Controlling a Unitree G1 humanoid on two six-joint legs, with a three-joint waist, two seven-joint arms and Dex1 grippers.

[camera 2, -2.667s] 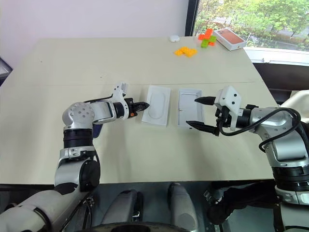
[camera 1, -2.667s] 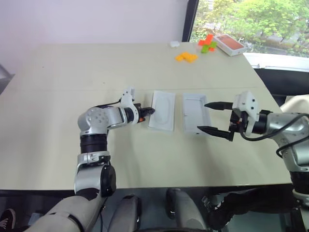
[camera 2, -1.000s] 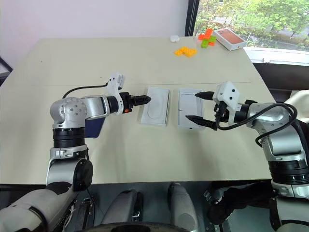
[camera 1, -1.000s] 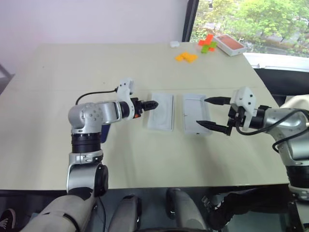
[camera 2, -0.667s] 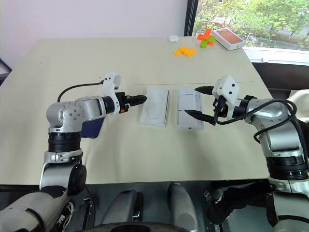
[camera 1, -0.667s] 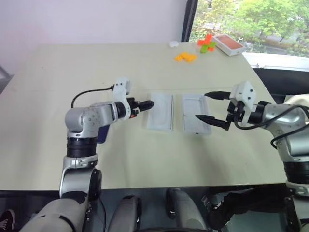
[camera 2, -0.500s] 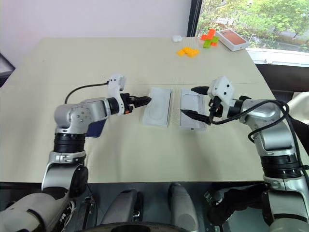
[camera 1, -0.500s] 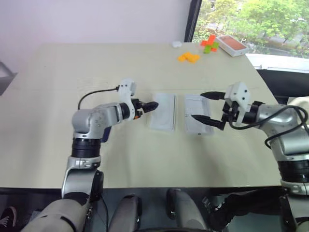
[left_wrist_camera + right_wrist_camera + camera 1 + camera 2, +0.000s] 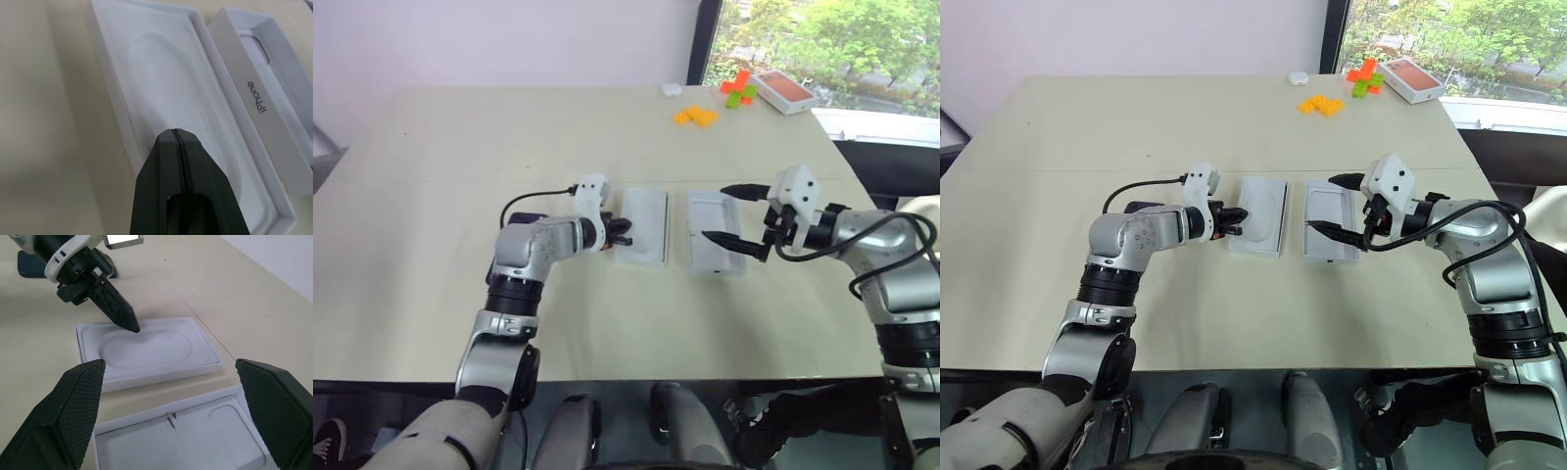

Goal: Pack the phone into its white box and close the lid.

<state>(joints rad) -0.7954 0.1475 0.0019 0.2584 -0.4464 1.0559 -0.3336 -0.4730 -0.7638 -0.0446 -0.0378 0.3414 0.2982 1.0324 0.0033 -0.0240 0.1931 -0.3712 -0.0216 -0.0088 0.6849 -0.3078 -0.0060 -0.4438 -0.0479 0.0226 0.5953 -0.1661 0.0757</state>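
Left gripper (image 9: 1237,217) sits pressed together, empty, its tip over the insert tray (image 9: 1259,228); my right gripper (image 9: 1324,206) hangs wide apart above the lid (image 9: 1330,233). Phone (image 9: 30,263) lies well behind my left arm. Pushing down now could skid the tray into the lid, I think.
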